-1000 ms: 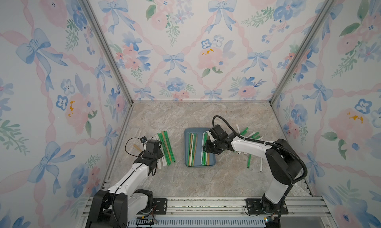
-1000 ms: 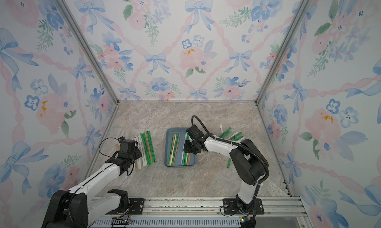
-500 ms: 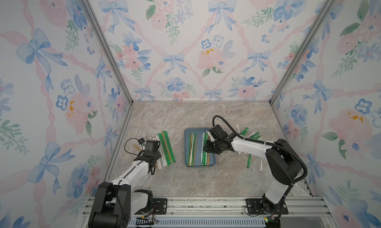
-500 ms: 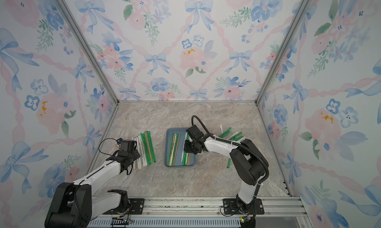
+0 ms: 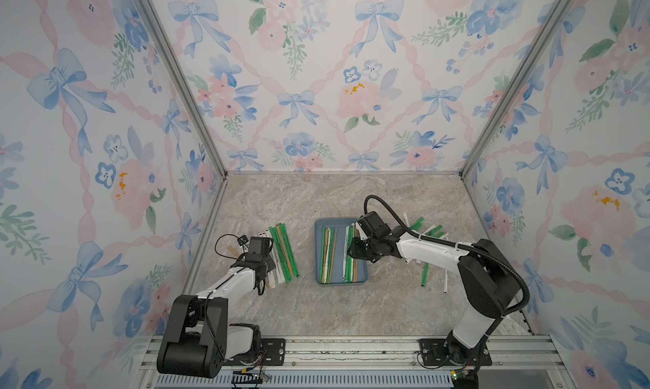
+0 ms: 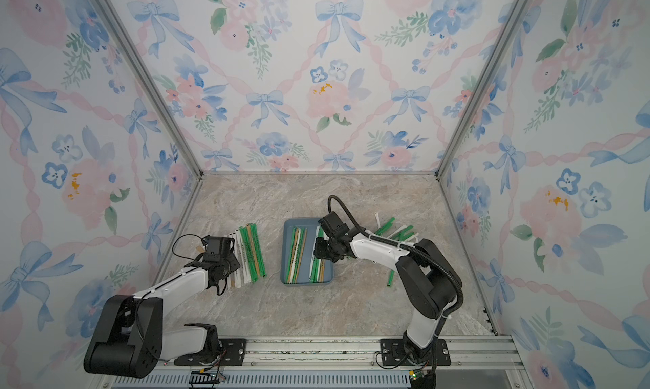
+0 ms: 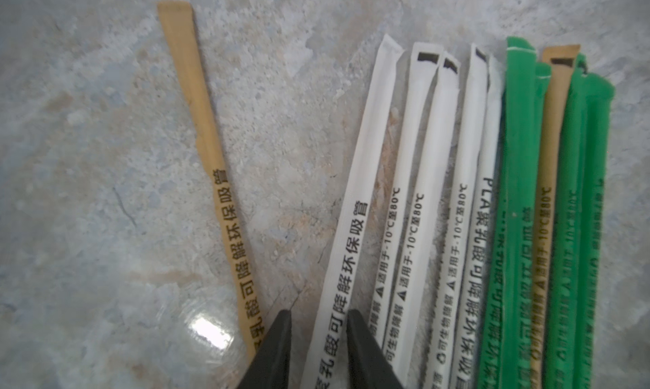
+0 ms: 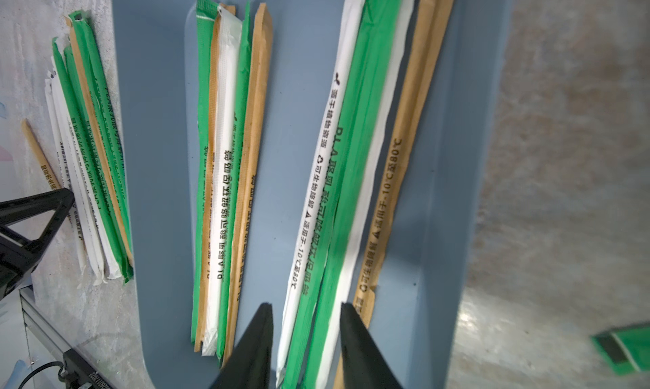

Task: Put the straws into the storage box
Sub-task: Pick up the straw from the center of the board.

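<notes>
The slate-blue storage box (image 5: pixel 343 282) sits mid-table with two groups of straws (image 8: pixel 228 158) lying in it. My right gripper (image 8: pixel 306 306) hangs low over the box's right half (image 5: pixel 355 250), part open over a bundle of white and green straws (image 8: pixel 337 193) lying in the box. A tan straw (image 8: pixel 397 179) lies beside that bundle. Left of the box is a row of white, green and tan straws (image 5: pixel 283 253). My left gripper (image 7: pixel 318 313) is at that row's left edge, part open around a white printed straw (image 7: pixel 365 179) that lies on the table.
One tan straw (image 7: pixel 197 106) lies apart, left of the row. More green and white straws (image 5: pixel 429 232) are scattered right of the box, partly under my right arm, and two lie nearer the front (image 5: pixel 425 274). Patterned walls enclose the marble table on three sides.
My left gripper's jaws have narrowed around the white straw, and the left arm has shifted slightly. The right arm and the bundle under it have not moved.
</notes>
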